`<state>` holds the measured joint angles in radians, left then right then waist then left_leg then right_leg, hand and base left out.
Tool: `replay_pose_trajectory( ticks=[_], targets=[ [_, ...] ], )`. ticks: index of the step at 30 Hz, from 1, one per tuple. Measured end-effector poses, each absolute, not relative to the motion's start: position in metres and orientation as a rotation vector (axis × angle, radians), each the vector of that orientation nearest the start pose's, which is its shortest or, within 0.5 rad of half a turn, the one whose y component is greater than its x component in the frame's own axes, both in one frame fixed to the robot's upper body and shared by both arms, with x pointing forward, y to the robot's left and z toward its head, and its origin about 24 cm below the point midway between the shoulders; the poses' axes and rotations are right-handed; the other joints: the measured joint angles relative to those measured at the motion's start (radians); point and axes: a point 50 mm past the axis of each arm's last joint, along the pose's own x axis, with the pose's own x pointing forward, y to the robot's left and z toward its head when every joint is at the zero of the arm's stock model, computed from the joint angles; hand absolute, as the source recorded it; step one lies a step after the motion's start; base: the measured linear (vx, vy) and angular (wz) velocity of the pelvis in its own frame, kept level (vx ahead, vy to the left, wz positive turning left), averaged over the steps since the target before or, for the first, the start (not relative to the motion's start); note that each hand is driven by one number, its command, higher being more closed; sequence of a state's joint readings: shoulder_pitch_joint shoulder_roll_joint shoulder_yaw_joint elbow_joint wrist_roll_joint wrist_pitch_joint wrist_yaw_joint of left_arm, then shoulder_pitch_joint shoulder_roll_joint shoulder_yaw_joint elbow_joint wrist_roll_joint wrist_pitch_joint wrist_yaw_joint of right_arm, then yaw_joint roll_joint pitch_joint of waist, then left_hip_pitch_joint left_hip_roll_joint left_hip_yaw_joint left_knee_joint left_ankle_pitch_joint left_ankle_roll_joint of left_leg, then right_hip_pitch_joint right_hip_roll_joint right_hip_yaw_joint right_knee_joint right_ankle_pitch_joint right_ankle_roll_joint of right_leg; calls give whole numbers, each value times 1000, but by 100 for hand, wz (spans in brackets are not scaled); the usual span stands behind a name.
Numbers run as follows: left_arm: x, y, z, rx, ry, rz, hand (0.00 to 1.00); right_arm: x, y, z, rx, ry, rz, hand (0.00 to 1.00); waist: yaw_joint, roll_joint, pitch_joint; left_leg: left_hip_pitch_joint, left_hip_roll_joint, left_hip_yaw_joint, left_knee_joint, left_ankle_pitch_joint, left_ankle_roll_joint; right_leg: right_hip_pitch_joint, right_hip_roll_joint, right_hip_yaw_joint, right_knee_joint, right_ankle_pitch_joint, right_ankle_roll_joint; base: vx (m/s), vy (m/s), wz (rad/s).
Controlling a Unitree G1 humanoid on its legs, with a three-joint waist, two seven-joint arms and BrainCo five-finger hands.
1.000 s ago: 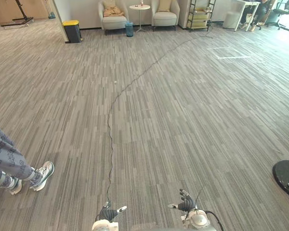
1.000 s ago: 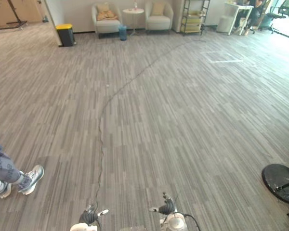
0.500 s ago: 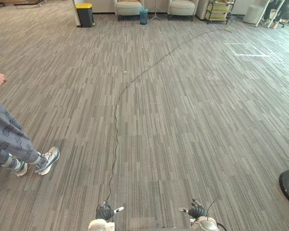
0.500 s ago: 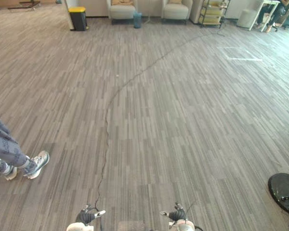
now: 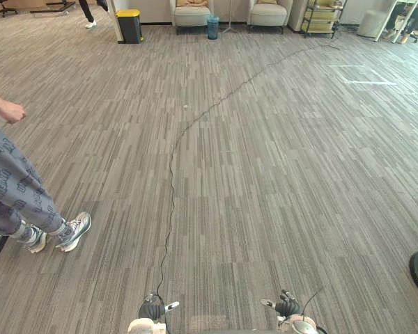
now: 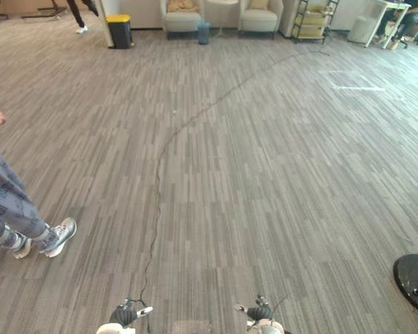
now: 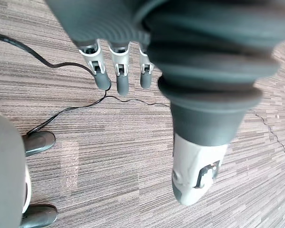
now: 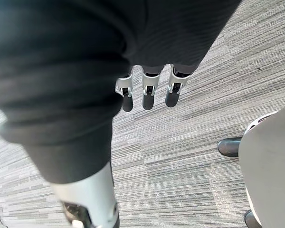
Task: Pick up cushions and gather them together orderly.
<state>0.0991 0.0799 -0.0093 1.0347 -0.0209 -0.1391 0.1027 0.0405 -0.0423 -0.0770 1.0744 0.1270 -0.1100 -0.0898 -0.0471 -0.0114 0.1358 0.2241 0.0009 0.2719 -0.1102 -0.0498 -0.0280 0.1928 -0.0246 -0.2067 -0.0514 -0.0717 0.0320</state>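
Note:
Two armchairs stand far off at the back wall. A tan cushion [image 6: 181,5] lies on the left armchair [image 6: 183,15] and another cushion [image 6: 258,3] rests on the right armchair [image 6: 259,15]. My left hand [image 5: 153,309] and right hand [image 5: 287,306] hang low at the near edge of the eye views, far from the cushions. In the wrist views the left hand's fingers [image 7: 115,71] and the right hand's fingers [image 8: 149,92] hang straight over bare carpet and hold nothing.
A person's legs and shoes [image 5: 66,233] stand close on my left, one hand [image 5: 12,111] held out. At the back are a yellow-lidded bin [image 5: 129,24], a small blue bin [image 5: 212,26] and a shelf cart [image 5: 322,12]. A black round base [image 6: 414,278] lies near right.
The camera has shifted, so the back wall sits differently in the picture. The person on the left has stepped a little further into view. Both hands still hang as before.

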Motion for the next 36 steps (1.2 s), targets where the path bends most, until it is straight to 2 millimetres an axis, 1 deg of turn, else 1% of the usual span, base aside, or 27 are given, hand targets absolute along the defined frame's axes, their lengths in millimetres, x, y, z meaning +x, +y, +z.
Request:
replay_pose_trajectory(
  ticks=[16, 18, 21, 22, 23, 25, 26, 27, 28, 29, 30, 31, 32, 33, 34, 35, 36],
  targets=[
    [104, 186, -156, 106, 984, 146, 0, 114, -182, -157, 63, 1004, -257, 0, 0, 1, 0, -15, 5, -6, 0, 3, -5, -1, 3, -6, -5, 2, -2, -23, -31, 1],
    [104, 186, -156, 96, 989, 153, 0, 115, -183, -157, 59, 1001, -256, 0, 0, 6, 4, -24, 7, -6, 1, 4, -5, -13, 4, -6, 12, -7, -6, -70, -34, 0],
    [105, 188, -156, 85, 994, 166, 0, 117, -185, -156, 55, 992, -259, 0, 0, 3, 5, -68, 9, -9, 8, 5, -5, -98, -5, -11, 104, -53, -16, -31, -31, 7],
    [106, 190, -155, 85, 991, 172, 0, 118, -186, -155, 61, 988, -272, 0, 0, -3, 9, -94, 9, -14, 38, -5, -9, -123, -13, -20, 136, -72, -18, 35, -57, 23],
    [110, 193, -154, 79, 981, 186, 0, 119, -187, -155, 76, 981, -291, 0, 0, -12, 25, -125, 14, -22, 121, -48, -15, -128, -26, -32, 168, -95, -20, 45, -68, 27],
    [113, 197, -153, 56, 970, 218, 0, 120, -188, -154, 73, 978, -295, 0, 6, -14, 41, -175, 36, -11, 273, -120, -21, -127, -33, -37, 209, -131, -24, 42, -66, 21],
    [114, 200, -152, 37, 962, 243, 0, 120, -187, -154, 75, 977, -298, 0, 18, -19, 48, -224, 56, 27, 416, -150, -43, -124, -43, -39, 234, -158, -24, 49, -63, 12],
    [118, 202, -149, 11, 937, 272, 0, 116, -190, -155, 75, 985, -310, 0, 31, -24, 47, -298, 89, 73, 599, -155, -51, -117, -55, -31, 251, -181, -28, 134, -33, 1],
    [119, 202, -148, -3, 927, 284, 0, 115, -192, -155, 73, 985, -313, 0, 40, -19, 54, -333, 113, 94, 687, -156, -52, -103, -56, -22, 257, -192, -33, 224, 23, -17],
    [119, 200, -148, -29, 924, 302, 0, 117, -194, -154, 76, 979, -326, 0, 48, -3, 63, -373, 152, 110, 793, -198, -55, -76, -56, -20, 258, -206, -35, 241, 70, -20],
    [118, 198, -149, -41, 926, 308, 0, 117, -198, -154, 70, 979, -336, 0, 46, 11, 65, -394, 173, 120, 804, -225, -54, -55, -60, -14, 257, -217, -32, 309, 149, -26],
    [120, 198, -148, -52, 917, 313, 0, 116, -202, -154, 58, 986, -343, 0, 48, 15, 68, -426, 183, 132, 767, -231, -49, -36, -78, -2, 255, -230, -19, 271, 140, -25],
    [120, 199, -148, -59, 912, 321, 0, 116, -203, -154, 53, 992, -344, 0, 49, 14, 68, -444, 180, 131, 730, -228, -48, -30, -92, 3, 252, -237, -9, 418, 252, -39],
    [121, 201, -147, -72, 905, 341, 0, 118, -206, -153, 44, 993, -349, 0, 50, 13, 68, -475, 160, 125, 596, -184, -51, -15, -125, 18, 237, -249, 20, 408, 291, -37],
    [121, 201, -147, -74, 904, 344, 0, 118, -207, -153, 37, 995, -356, 0, 50, 13, 69, -486, 136, 107, 472, -102, -51, 7, -147, 26, 213, -256, 39, 521, 391, -44],
    [122, 201, -147, -75, 898, 348, 0, 117, -206, -154, 36, 1003, -354, 0, 55, -1, 74, -473, 100, 95, 410, 18, -23, 36, -175, 38, 181, -251, 69, 524, 350, -22],
    [124, 203, -146, -76, 891, 351, 0, 116, -204, -155, 39, 1008, -349, 0, 52, -15, 70, -461, 74, 107, 408, -2, 3, 51, -196, 44, 151, -229, 72, 552, 324, -14]
  ],
)
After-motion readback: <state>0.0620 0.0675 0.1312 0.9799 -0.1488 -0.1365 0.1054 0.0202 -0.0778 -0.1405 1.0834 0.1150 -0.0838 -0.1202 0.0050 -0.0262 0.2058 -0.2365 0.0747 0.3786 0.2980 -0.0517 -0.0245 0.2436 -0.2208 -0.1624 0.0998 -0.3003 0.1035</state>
